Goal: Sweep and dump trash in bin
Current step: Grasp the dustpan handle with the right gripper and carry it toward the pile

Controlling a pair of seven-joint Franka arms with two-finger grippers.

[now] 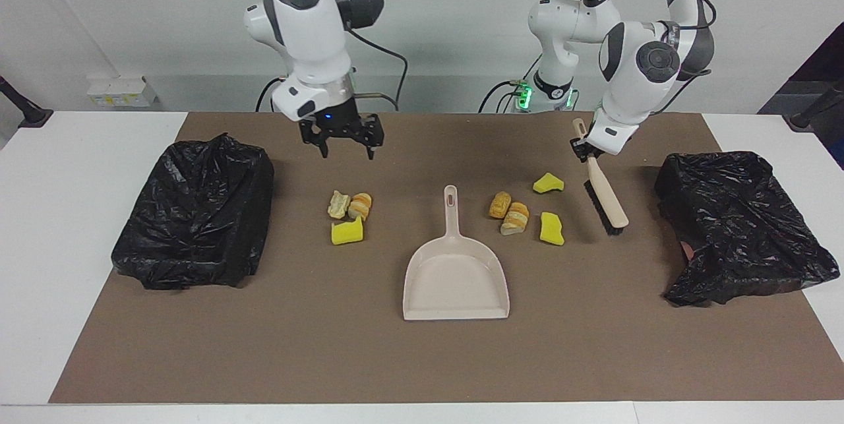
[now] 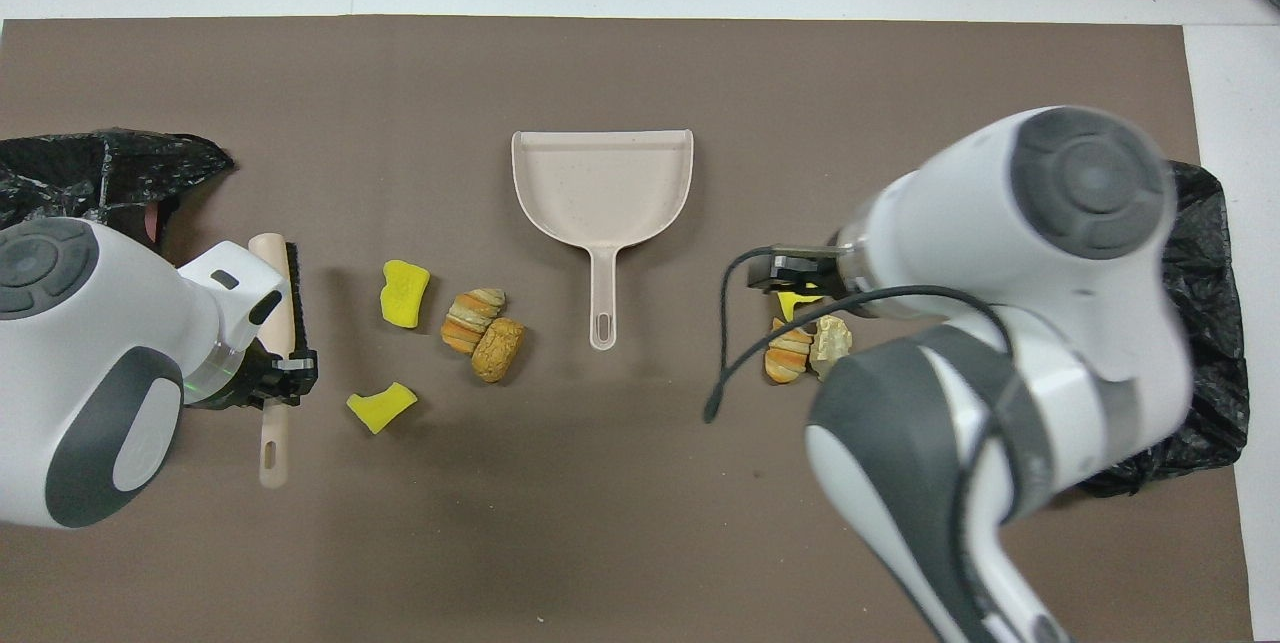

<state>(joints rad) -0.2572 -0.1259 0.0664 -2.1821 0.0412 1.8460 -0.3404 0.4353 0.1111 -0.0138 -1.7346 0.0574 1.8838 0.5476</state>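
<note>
— Two clusters of trash, where?
— Yellow sponge chunks and tan bread pieces (image 1: pixel 525 212) lie beside the beige plastic dustpan (image 1: pixel 456 279) toward the left arm's end; another cluster (image 1: pixel 349 214) lies toward the right arm's.
— Grippers?
— Left gripper (image 1: pixel 584 149) is clamped on the wooden-handled black-bristled brush (image 1: pixel 605 196), bristles above the brown mat (image 1: pixel 369 358). Right gripper (image 1: pixel 342 142), fingers apart, hangs above the second cluster.

Even, bright, diffuse lighting from above. Shadows are soft and short beneath the dustpan (image 1: pixel 456 277) and beside the black bags (image 1: pixel 195 213). The bags' plastic shows faint glints. In the overhead view the right arm (image 2: pixel 1010 323) appears slightly blurred; elsewhere focus is sharp.
</note>
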